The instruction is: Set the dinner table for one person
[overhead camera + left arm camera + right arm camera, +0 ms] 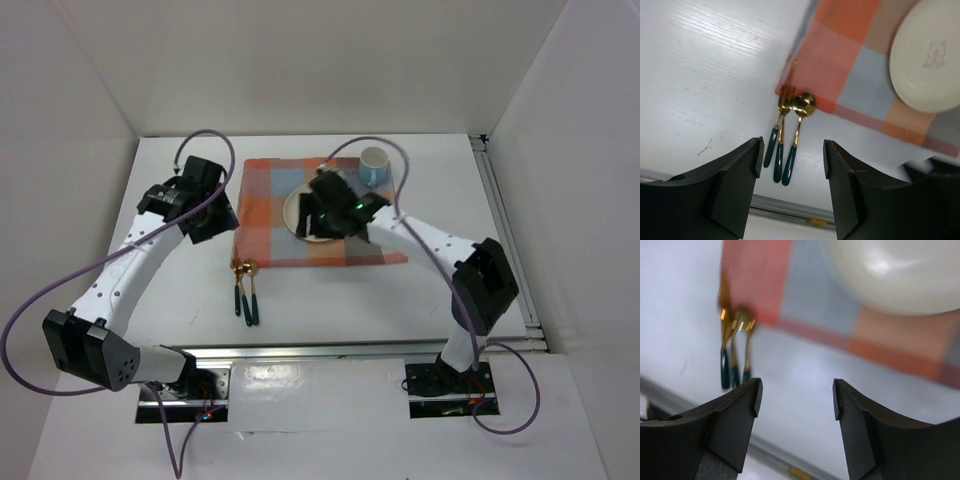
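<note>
Walls (330, 60), plain white, enclose the white dinner table (330, 300).

An orange-and-blue-grey checked cloth (268, 218) lies flat. A white plate (296, 212) with a faint printed motif rests on it. A pale blue cup (374, 165) stands upright near its far right corner. Three gold, green-handled pieces of cutlery (246, 290) lie side by side, heads at the cloth's near left corner.

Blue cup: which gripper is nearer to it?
Right. The right gripper is over the plate beside the cup; the left gripper is beyond the cloth's left edge.
</note>
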`<action>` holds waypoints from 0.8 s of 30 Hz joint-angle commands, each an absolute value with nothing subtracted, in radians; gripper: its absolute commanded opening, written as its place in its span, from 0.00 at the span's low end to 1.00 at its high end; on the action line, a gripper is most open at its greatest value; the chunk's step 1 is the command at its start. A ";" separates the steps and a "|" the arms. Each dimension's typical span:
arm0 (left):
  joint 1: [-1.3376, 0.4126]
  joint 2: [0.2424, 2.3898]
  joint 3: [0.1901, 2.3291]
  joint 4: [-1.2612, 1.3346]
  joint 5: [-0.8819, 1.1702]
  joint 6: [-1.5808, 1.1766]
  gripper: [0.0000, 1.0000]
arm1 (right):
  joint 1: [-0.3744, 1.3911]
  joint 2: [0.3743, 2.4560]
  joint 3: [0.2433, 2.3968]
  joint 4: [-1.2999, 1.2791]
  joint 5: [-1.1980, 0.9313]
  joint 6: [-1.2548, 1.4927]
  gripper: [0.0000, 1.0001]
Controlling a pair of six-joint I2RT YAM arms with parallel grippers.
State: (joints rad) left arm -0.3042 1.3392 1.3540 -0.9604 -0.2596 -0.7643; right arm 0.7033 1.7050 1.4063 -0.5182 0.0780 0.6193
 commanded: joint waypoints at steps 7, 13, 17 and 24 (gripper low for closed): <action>-0.164 1.269 1.451 -1.091 -0.351 -0.830 0.68 | 1.117 2.018 1.543 -0.591 0.144 0.641 0.72; -0.146 1.223 1.417 -1.048 -0.307 -0.805 0.68 | 1.146 2.100 1.592 -0.558 0.121 0.611 0.72; -0.137 1.223 1.384 -1.039 -0.264 -0.805 0.66 | 1.146 2.147 1.638 -0.571 0.130 0.611 0.71; -0.137 1.213 1.353 -1.008 -0.244 -0.785 0.66 | 1.146 2.184 1.647 -0.569 0.109 0.620 0.61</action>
State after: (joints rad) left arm -0.1413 1.2316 1.3563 -1.0386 -0.2611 -0.8097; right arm 1.1454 2.1498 1.6165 -0.5602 0.0982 0.6155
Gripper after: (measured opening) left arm 0.665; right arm 0.630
